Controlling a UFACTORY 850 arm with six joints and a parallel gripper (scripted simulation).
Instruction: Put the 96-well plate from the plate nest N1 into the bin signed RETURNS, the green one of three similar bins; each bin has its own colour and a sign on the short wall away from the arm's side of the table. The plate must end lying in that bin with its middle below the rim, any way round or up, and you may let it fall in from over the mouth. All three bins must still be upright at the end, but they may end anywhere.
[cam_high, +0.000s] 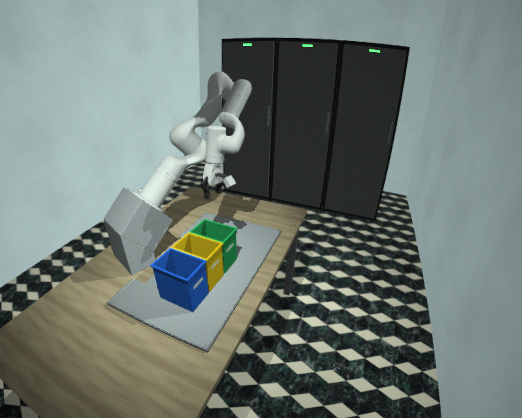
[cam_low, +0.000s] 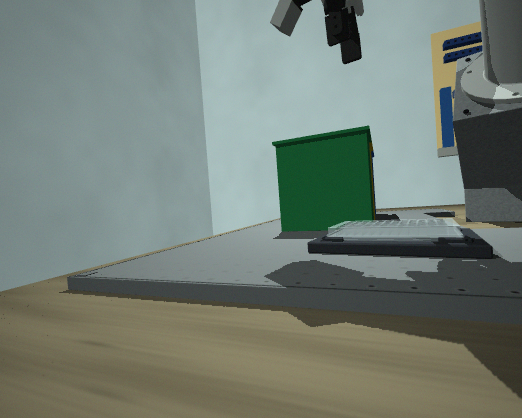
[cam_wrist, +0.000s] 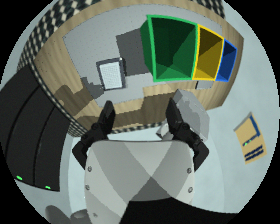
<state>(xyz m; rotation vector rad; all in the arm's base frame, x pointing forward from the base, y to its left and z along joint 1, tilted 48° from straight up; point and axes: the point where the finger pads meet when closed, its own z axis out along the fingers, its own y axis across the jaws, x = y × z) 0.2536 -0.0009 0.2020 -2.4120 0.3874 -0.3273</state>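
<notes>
- Hanging high above the desk (cam_high: 75, 350) near its far end, the end effector (cam_wrist: 140, 117) is spread fully open and nothing is gripped.
- The 96-well plate (cam_low: 397, 230) is seated in the plate nest N1 (cam_low: 400, 247), just beside the green bin (cam_low: 325, 182).

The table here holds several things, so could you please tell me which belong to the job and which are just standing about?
Belong to the job:
- well plate
- black plate nest under it
- green bin
- gripper, open and holding nothing

Just standing about:
- yellow bin
- blue bin
- dark cabinets
- wall poster
</notes>
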